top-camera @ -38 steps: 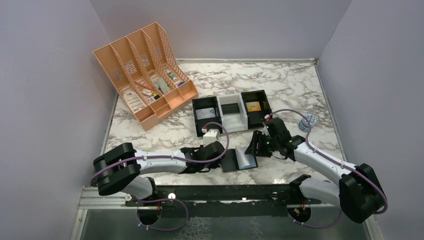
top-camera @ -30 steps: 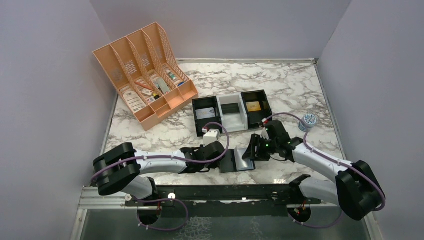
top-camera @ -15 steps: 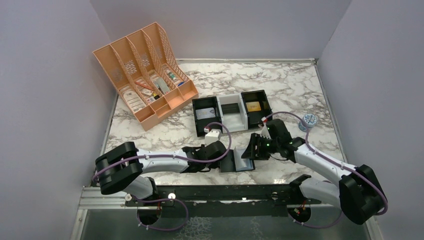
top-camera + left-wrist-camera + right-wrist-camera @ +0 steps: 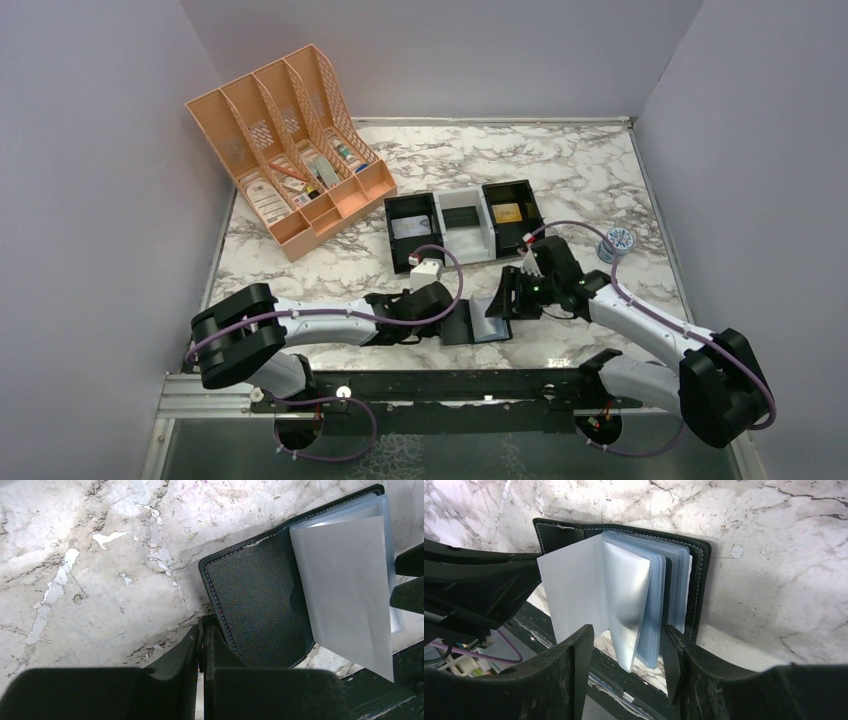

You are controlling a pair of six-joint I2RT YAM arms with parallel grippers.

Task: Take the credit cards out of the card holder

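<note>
The black card holder (image 4: 470, 324) lies open near the table's front edge, with its blue-grey clear sleeves (image 4: 624, 590) fanned up. My left gripper (image 4: 204, 630) is shut on the edge of its left black flap (image 4: 260, 605). My right gripper (image 4: 626, 650) is open, with one finger on each side of the lower edge of the sleeves. The right cover (image 4: 700, 580) lies flat on the marble. In the top view the right gripper (image 4: 505, 298) is over the holder's right half. No credit card shows in the sleeves.
A black-and-white three-compartment tray (image 4: 465, 240) stands behind the holder, with a gold card (image 4: 506, 212) in its right part and a pale card (image 4: 410, 228) in its left. A peach file rack (image 4: 285, 150) is at the back left. A small round tin (image 4: 617, 241) sits to the right.
My right gripper has moved only slightly at the holder's sleeves, and the raised right half looks about the same. The left gripper keeps its hold in place.
</note>
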